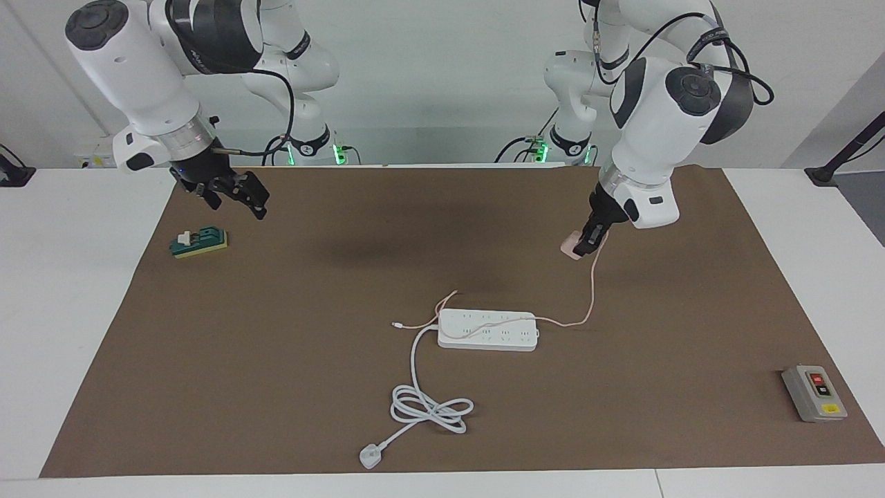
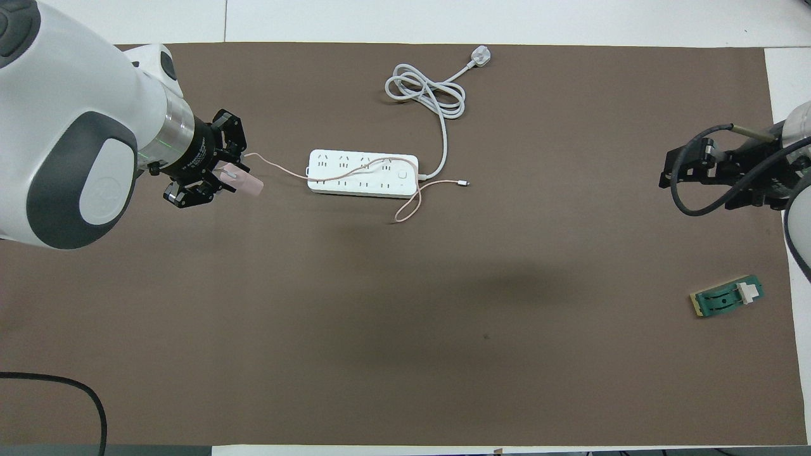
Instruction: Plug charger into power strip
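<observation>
My left gripper (image 1: 586, 247) (image 2: 229, 179) is shut on the pale pink charger (image 1: 571, 246) (image 2: 243, 183) and holds it in the air over the mat, toward the left arm's end of the table from the power strip. The charger's thin pink cable (image 1: 592, 290) hangs down and trails across the white power strip (image 1: 487, 330) (image 2: 363, 173), which lies flat at mid-table. My right gripper (image 1: 235, 196) (image 2: 687, 168) is open and holds nothing, up over the mat at the right arm's end.
The strip's thick white cord (image 1: 429, 404) coils to a white plug (image 1: 370, 456) near the edge farthest from the robots. A green block with a white switch (image 1: 199, 241) (image 2: 728, 297) lies under the right arm. A grey button box (image 1: 813, 393) sits at the left arm's end.
</observation>
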Controlling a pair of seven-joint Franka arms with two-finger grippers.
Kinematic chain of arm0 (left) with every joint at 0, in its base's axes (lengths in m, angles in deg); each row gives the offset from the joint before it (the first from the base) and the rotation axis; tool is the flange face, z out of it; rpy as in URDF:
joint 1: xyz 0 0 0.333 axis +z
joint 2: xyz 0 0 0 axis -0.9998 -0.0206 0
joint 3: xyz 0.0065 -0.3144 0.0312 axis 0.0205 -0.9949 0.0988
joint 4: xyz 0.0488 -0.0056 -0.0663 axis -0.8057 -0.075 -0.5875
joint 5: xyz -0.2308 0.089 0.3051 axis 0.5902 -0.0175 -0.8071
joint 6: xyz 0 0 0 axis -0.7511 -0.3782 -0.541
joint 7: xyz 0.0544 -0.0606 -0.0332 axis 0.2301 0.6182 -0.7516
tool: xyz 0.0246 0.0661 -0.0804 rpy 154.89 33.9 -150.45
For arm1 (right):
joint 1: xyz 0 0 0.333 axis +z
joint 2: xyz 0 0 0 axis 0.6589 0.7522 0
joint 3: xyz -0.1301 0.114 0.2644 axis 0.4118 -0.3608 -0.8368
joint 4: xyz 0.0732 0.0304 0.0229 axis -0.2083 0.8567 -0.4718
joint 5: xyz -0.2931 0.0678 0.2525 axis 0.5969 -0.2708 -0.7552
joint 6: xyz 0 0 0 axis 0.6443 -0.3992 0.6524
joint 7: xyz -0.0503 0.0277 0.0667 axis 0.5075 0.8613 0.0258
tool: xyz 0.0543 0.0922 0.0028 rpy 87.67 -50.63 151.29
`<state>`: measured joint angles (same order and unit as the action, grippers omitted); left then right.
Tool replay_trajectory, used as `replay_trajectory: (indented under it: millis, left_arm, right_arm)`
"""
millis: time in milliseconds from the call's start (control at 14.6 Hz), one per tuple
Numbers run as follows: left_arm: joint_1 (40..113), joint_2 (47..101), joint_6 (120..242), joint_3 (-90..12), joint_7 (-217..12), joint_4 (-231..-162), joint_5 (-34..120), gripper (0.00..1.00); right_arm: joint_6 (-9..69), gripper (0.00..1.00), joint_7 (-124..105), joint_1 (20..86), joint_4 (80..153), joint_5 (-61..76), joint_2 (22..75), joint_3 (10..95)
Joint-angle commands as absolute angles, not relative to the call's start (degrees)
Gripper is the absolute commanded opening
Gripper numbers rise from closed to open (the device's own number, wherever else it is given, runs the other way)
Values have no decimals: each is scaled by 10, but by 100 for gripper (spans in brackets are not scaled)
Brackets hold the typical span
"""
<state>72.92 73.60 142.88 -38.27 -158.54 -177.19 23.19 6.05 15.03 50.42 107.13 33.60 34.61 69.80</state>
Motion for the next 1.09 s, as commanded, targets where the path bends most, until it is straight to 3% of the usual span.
replay_trajectory:
  millis: [0, 546, 1024]
  left_arm:
    - [694, 714, 1424, -378, -1630, -1755, 192, 0]
    - [692, 703, 1446, -374, -1648, -1756, 162, 0]
    - [690, 679, 1480, -374, -1902, -1746, 140, 0]
  right_arm:
    - [54, 100, 61, 497, 1065, 345, 350, 726]
    - [54, 100, -39, 504, 1046, 347, 356, 740]
    - [53, 100, -20, 523, 1044, 364, 357, 742]
